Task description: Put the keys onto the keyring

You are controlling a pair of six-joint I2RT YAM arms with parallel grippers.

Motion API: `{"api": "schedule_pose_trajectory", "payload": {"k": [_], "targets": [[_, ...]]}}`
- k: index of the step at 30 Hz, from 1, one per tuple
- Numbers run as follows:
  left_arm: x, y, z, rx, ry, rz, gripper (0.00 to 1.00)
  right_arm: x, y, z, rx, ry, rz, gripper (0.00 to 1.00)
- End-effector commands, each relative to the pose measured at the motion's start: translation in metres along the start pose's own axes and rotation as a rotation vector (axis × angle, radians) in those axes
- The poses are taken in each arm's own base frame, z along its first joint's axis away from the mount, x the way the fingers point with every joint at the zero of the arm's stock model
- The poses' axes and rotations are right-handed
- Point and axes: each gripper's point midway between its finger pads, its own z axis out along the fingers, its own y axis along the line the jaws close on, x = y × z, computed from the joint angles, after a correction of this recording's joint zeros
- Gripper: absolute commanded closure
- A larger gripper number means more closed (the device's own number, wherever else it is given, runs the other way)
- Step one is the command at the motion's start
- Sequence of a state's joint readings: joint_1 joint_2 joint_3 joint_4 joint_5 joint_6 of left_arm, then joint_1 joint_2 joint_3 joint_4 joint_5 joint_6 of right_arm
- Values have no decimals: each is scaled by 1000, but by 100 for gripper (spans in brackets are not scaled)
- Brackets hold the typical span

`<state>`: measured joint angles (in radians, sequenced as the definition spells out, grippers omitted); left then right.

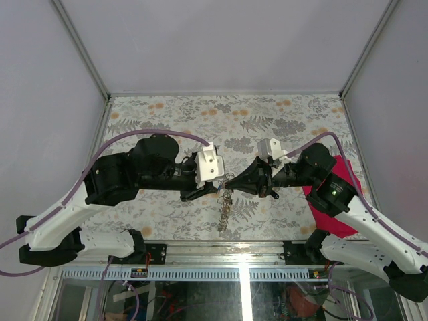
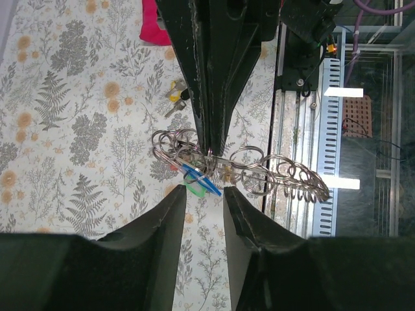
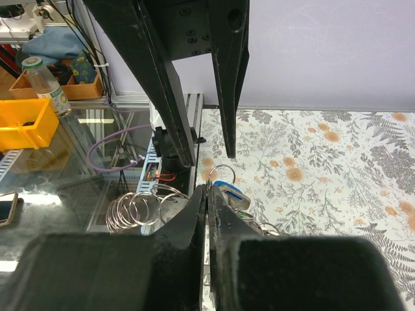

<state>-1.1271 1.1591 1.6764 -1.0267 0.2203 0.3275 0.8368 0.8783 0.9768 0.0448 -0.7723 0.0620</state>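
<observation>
The table (image 1: 267, 120) is showing a surface printed all over with grey ferns and orange flowers. A crimson cloth (image 1: 328, 219) is lying crumpled against the right edge, toward the near right corner, and is partly hidden from above. A few loose keys (image 2: 175, 96), one of them yellow-headed, are lying flat on the surface between its middle and the cloth, not touching the cloth.

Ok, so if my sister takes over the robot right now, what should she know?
Left gripper: open, holding nothing, pointed at the ring.
Right gripper: shut on the keyring, held above the table, chain dangling.
Done: blue key, green key and red key hang at the ring; how securely, I cannot tell.
To do: loose keys lie on the table near the crimson cloth; thread them on.
</observation>
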Motion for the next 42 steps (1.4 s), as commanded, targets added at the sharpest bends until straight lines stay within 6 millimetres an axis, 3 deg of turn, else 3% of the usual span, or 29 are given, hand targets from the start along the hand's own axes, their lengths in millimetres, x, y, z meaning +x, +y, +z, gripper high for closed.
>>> {"api": "schedule_pose_trajectory", "payload": {"k": [1, 11, 17, 23, 32, 38, 42], "targets": [[-19, 0, 4, 7, -82, 18, 68, -48, 12, -6, -30, -124, -105, 100], [-30, -3, -1, 24, -142, 66, 64, -45, 18, -5, -68, -111, -97, 100], [-24, -14, 7, 93, -132, 70, 65, -49, 20, -7, -68, -126, -107, 100], [-13, -22, 12, 141, -94, 64, 76, -55, 22, -12, -56, -142, -122, 100], [-11, -17, 10, 108, -78, 62, 84, -60, 23, -13, -50, -155, -127, 100], [-10, -15, 10, 96, -76, 62, 99, -62, 24, -13, -52, -168, -123, 100], [-11, -14, 11, 89, -84, 59, 100, -69, 25, -14, -51, -202, -125, 100]]}}
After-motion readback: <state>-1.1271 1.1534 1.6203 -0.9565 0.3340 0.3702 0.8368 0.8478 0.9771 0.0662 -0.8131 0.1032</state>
